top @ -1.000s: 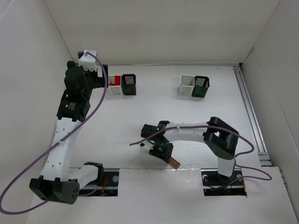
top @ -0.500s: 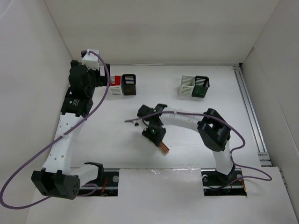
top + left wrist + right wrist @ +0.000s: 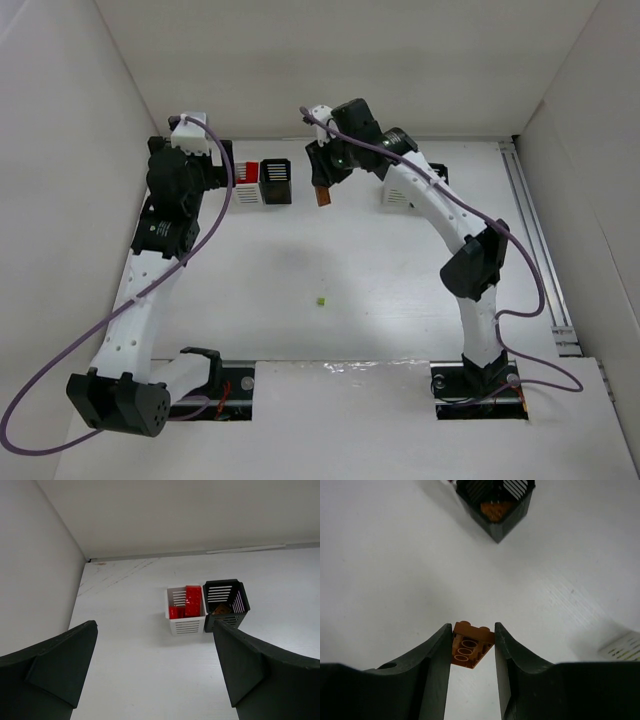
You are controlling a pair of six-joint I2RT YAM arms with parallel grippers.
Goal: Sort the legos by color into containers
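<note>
Right jaws are clamped on an orange lego, held above the surface just short of a black bin. That wrist view shows another orange piece inside the bin. Left jaws stand wide apart, holding nothing, facing the white bin of red legos. Only the overhead view shows a yellow-green lego lying alone mid-surface.

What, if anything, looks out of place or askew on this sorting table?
One yellow-green lego lies alone on the table, far from the bins, not yet sorted. The orange brick sits skewed in the right gripper.
</note>
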